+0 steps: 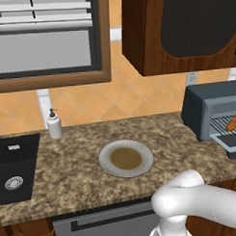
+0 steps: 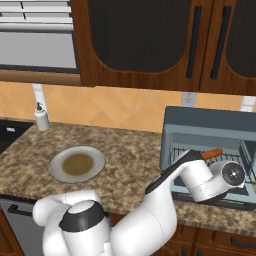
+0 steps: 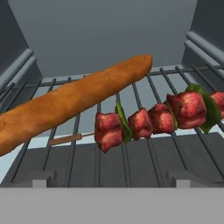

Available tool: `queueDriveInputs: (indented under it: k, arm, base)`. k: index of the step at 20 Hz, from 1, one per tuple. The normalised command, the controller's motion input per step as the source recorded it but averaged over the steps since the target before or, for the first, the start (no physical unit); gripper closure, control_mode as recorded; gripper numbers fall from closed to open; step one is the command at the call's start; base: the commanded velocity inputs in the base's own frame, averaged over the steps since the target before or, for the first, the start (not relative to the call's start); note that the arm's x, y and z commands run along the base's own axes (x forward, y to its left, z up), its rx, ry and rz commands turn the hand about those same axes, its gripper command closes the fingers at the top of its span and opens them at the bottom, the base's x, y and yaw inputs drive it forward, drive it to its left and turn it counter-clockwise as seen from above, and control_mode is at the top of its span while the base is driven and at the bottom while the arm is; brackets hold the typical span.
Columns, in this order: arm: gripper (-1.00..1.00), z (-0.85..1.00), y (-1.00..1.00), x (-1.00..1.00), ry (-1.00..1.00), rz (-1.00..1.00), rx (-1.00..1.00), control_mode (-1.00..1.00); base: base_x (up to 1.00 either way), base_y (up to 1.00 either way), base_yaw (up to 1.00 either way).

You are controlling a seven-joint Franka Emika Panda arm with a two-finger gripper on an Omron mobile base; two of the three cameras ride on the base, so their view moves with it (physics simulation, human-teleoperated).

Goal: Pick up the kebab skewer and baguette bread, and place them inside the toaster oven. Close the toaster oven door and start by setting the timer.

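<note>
In the hand view, the long orange-brown baguette bread (image 3: 74, 103) lies slantwise on the wire rack (image 3: 144, 153) inside the toaster oven (image 2: 210, 122). The kebab skewer (image 3: 148, 120), with red meat chunks and green bits, lies on the rack beside and in front of the loaf. My gripper (image 3: 113, 181) is open just in front of the rack, its tips wide apart with nothing between them. The toaster oven door (image 1: 234, 144) hangs open and down. One baguette end (image 2: 212, 153) shows above my wrist (image 2: 210, 180), which sits at the oven's mouth.
A round plate (image 1: 125, 158) sits mid-counter, left of the oven. A white soap dispenser (image 1: 54, 124) stands at the back wall near the black sink (image 1: 13, 167). Dark wood cabinets (image 2: 150, 45) hang above the oven.
</note>
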Motion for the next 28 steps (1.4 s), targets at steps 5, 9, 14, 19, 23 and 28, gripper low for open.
queueDriveInputs:
  k: [5, 9, 14, 19, 23, 28]
  arm:
    - [-1.0, -0.06, 0.0, -0.07, 0.0, 0.04, 0.0, -1.0]
    - [-1.0, -0.01, 0.0, -0.01, 0.0, 0.01, 0.0, -1.0]
    - [-1.0, -0.23, 0.0, 0.0, 0.0, 0.02, 0.0, -1.0]
    - [-1.0, -0.06, 0.0, -0.04, 0.0, 0.01, 0.0, -1.0]
    - [-1.0, -0.13, 0.0, 0.0, 0.0, 0.0, 0.0, -1.0]
    - [-1.0, -0.06, 0.0, 0.0, 0.03, 0.0, 0.0, -1.0]
  base:
    - [0.0, 0.0, 0.0]
    - [0.0, 0.0, 0.0]
    - [0.0, 0.0, 0.0]
    - [0.0, 0.0, 0.0]
    - [0.0, 0.0, 0.0]
    - [0.0, 0.0, 0.0]
